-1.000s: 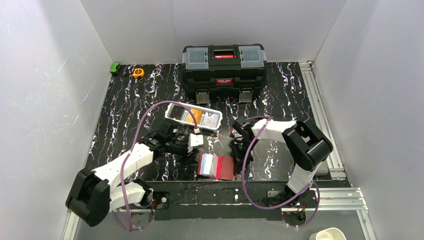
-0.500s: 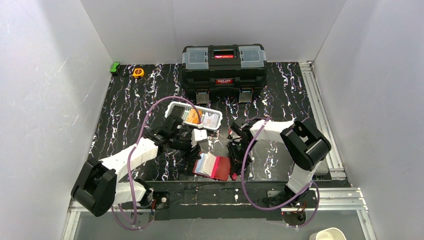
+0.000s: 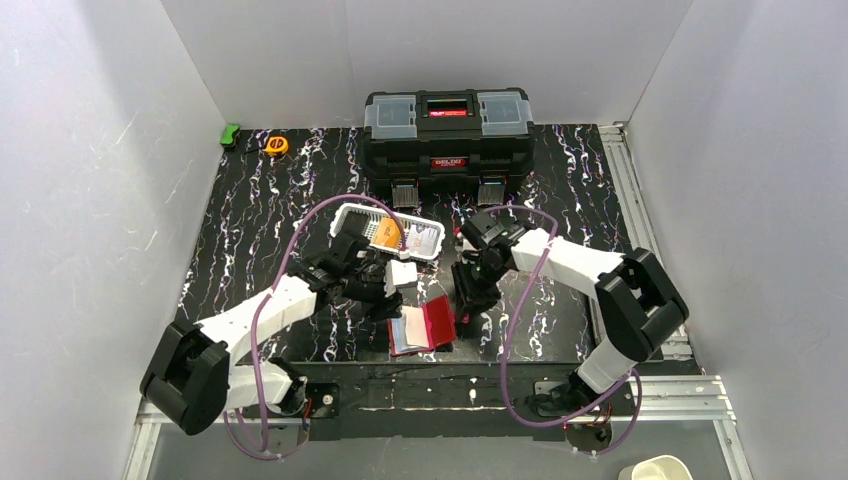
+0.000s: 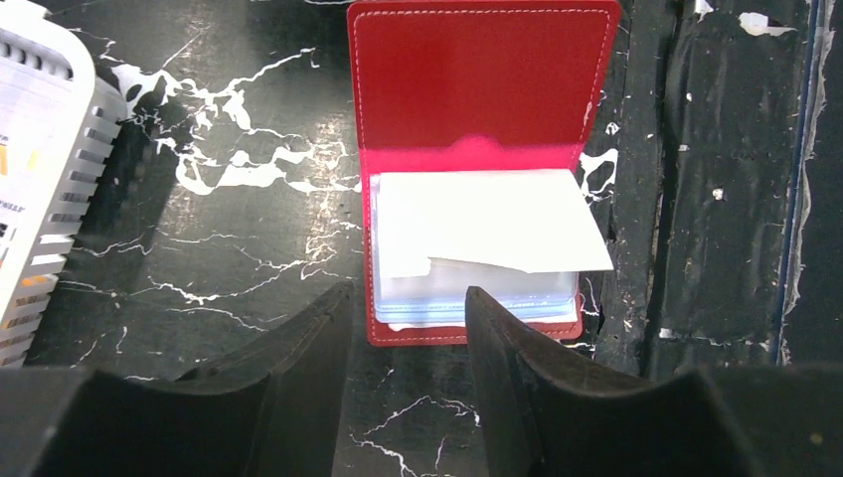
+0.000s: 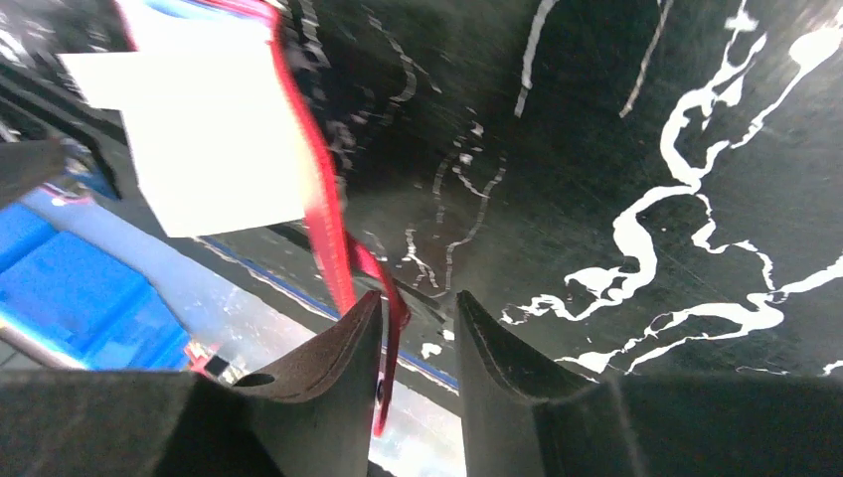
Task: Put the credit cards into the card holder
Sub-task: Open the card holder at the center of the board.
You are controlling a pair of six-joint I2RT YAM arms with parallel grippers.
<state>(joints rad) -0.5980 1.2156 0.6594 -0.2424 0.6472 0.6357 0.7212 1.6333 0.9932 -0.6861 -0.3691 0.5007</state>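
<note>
Since a second ago the right gripper (image 5: 418, 303) has parted, the red snap tab (image 5: 396, 310) loose in its gap, and the card holder (image 3: 422, 325) has turned slightly. It lies open near the table (image 3: 280, 200) front, red cover pointing away from the spread, empty left gripper (image 4: 408, 298), with a white card (image 4: 477, 224) in its sleeves. Only the top view shows the orange card (image 3: 386, 233) in the basket (image 3: 345, 213) clearly.
</note>
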